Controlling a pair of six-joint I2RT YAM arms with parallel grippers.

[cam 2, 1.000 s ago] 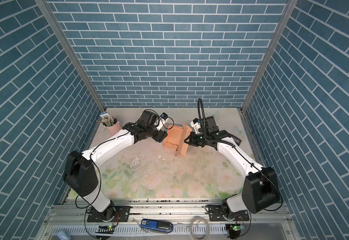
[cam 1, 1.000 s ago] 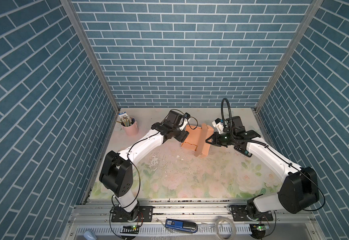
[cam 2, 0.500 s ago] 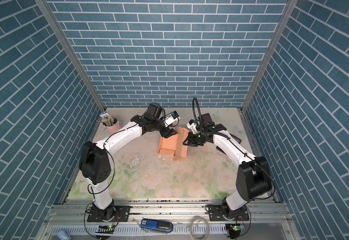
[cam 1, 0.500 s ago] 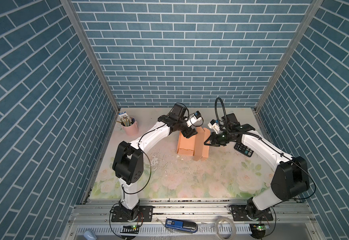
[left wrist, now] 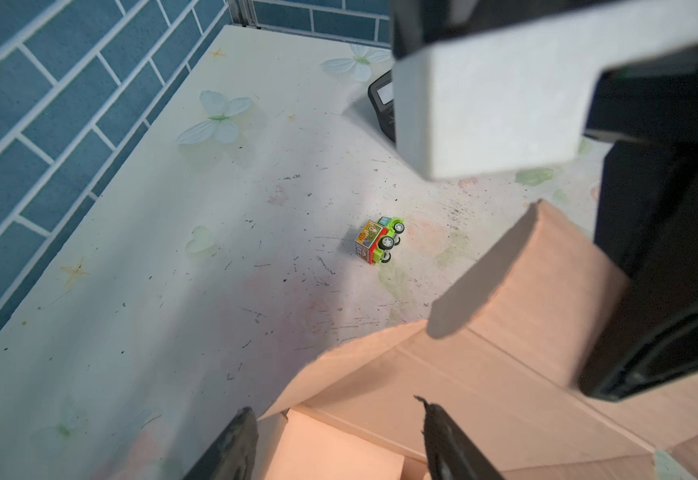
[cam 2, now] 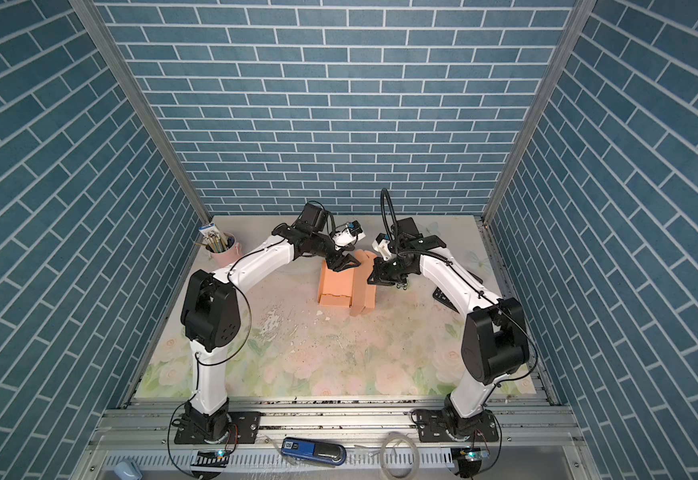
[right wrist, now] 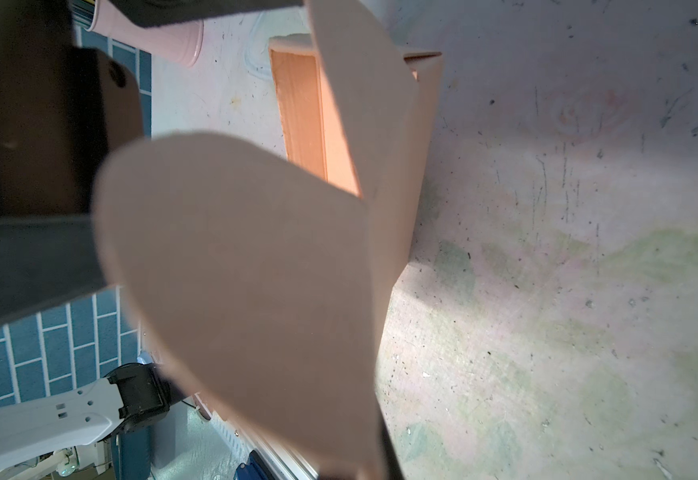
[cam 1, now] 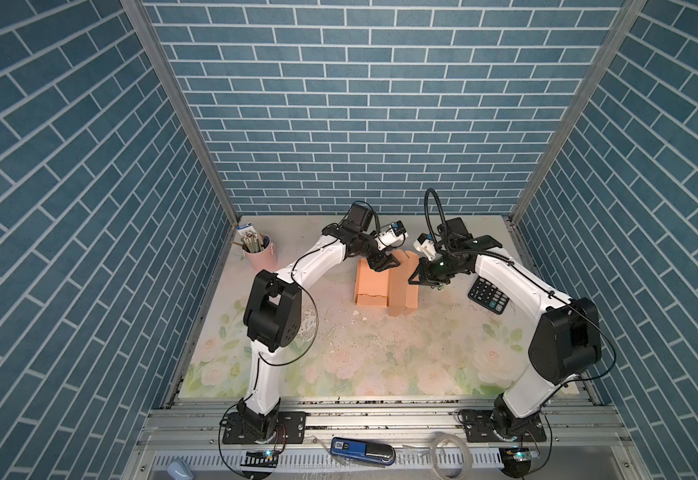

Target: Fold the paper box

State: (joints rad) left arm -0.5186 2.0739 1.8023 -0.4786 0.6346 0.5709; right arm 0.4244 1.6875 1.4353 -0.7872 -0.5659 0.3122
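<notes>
Half-folded tan-orange cardboard paper box (cam 1: 374, 282) sits on the floral surface (cam 1: 380, 353) directly under the left gripper (cam 1: 384, 264), jaws apart, while the right gripper (cam 1: 416, 279) beside it pinches its raised flap (cam 1: 403, 286), which likely next needs folding inward and tucking.

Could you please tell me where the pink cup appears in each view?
Top view: cup, back left, well left of the box.
Top view: cup, likewise left of the box.
Left wrist: not in view.
Right wrist: cup, beyond the box, cut by the frame edge.
Shared landmark: the box, also in the left wrist view.
</notes>
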